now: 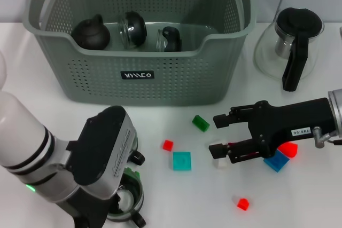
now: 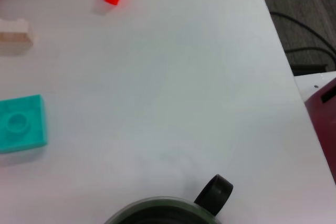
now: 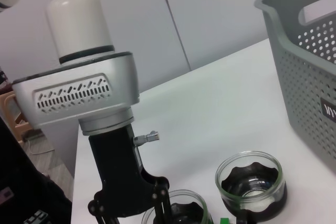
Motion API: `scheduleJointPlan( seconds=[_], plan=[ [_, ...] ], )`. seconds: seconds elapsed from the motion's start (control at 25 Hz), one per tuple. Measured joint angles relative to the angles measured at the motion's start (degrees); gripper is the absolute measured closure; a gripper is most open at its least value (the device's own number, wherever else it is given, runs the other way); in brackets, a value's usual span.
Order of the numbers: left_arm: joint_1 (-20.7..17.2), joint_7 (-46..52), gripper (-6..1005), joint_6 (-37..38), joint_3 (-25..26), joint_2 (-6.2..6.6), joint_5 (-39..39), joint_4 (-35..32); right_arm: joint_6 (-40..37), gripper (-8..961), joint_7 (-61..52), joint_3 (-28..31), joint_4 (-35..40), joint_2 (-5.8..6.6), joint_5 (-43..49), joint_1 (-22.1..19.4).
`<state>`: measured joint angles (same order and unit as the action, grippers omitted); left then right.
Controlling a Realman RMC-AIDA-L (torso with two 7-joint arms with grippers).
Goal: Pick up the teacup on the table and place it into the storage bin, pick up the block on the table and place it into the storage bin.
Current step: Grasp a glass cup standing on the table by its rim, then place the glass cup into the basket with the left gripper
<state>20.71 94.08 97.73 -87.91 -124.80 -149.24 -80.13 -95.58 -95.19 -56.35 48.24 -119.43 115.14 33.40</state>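
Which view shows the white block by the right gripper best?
The head view: the white block sits partly hidden behind the right gripper's lower finger. The left wrist view catches it at the frame edge; the right wrist view misses it.

Left end effector [image 1: 125, 198] hides most of the teacup [image 1: 128, 196]; its fingers unseen in head view. Storage bin [image 1: 144, 73] top cropped by frame. White block [image 1: 220, 162] partly behind right end effector [image 1: 216, 134].
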Motion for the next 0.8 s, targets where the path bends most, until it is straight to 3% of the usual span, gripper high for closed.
scheduleJointPlan(
  seconds=[0.36,0.8],
  plan=[
    [-0.1,0.5,730,0.1,-0.2,0.00,0.5,-0.2,0.2,126,0.0,0.0,0.2,0.01,0.0,-0.4],
    [0.2,2.4,933,2.9,0.6,0.00,3.8,-0.9,0.0,127,0.0,0.0,0.1,0.52,0.0,-0.7]
  ],
)
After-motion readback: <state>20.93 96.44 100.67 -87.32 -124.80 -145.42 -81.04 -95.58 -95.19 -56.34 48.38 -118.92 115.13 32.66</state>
